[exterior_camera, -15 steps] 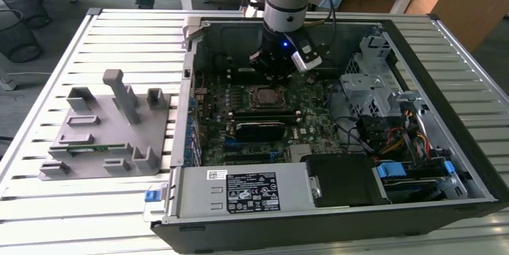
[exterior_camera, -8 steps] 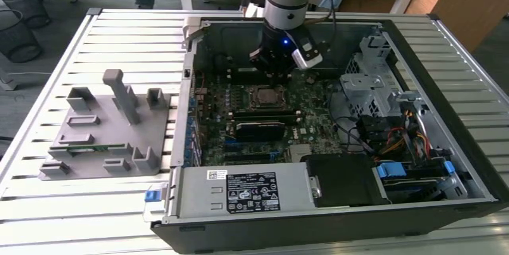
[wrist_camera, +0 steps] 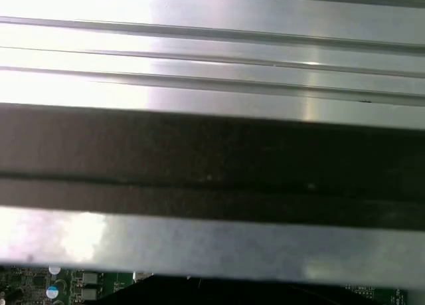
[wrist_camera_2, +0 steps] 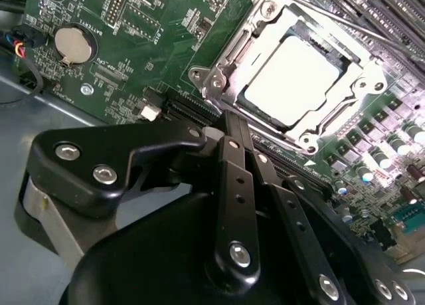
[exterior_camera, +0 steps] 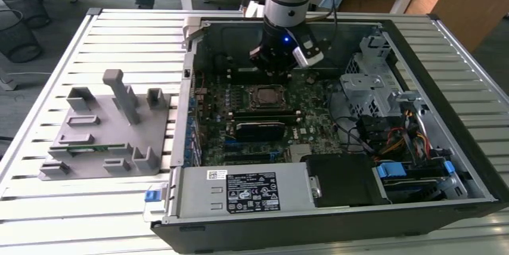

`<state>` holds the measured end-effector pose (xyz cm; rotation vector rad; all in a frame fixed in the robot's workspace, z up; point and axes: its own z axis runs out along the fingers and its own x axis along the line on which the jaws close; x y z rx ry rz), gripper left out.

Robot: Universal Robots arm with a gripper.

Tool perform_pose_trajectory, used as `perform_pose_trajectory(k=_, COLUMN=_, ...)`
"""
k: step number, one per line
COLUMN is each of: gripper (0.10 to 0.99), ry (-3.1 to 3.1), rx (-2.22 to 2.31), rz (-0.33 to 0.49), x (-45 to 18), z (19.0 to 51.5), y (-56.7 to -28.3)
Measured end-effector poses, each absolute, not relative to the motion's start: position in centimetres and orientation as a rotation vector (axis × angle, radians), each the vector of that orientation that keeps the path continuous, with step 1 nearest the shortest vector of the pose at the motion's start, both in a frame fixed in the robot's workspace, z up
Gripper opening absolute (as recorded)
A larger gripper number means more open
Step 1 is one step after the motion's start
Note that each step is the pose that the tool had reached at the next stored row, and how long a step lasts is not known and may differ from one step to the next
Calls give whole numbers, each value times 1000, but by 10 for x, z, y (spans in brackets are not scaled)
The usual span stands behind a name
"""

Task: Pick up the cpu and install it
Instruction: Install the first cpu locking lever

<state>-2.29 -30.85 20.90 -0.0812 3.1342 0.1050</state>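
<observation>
The cpu (wrist_camera_2: 292, 79), a flat square chip with a bright silver top, lies inside the metal frame of the socket (wrist_camera_2: 362, 86) on the green motherboard (wrist_camera_2: 133, 46). In the exterior view the socket (exterior_camera: 266, 96) sits mid-board inside the open computer case (exterior_camera: 445, 165). My gripper (exterior_camera: 276, 65) hangs just behind the socket, above the board. In the second wrist view the gripper (wrist_camera_2: 229, 122) with its black linkage sits close to the socket's edge, apart from the chip. Nothing shows in its grasp.
A grey fixture tray (exterior_camera: 104, 130) holding a green memory stick (exterior_camera: 80, 148) rests on the slatted table at the exterior view's left. Inside the case are a black block (exterior_camera: 258, 128), the power supply (exterior_camera: 238, 189), a drive cage (exterior_camera: 370, 82) and cables (exterior_camera: 397, 142). The first wrist view faces the case wall (wrist_camera: 212, 159).
</observation>
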Motion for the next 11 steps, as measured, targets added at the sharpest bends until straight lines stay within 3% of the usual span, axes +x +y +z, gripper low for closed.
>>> perform_pose_trajectory(k=11, gripper=106, ry=3134, rx=-81, rz=105, x=-23, z=209, y=-314)
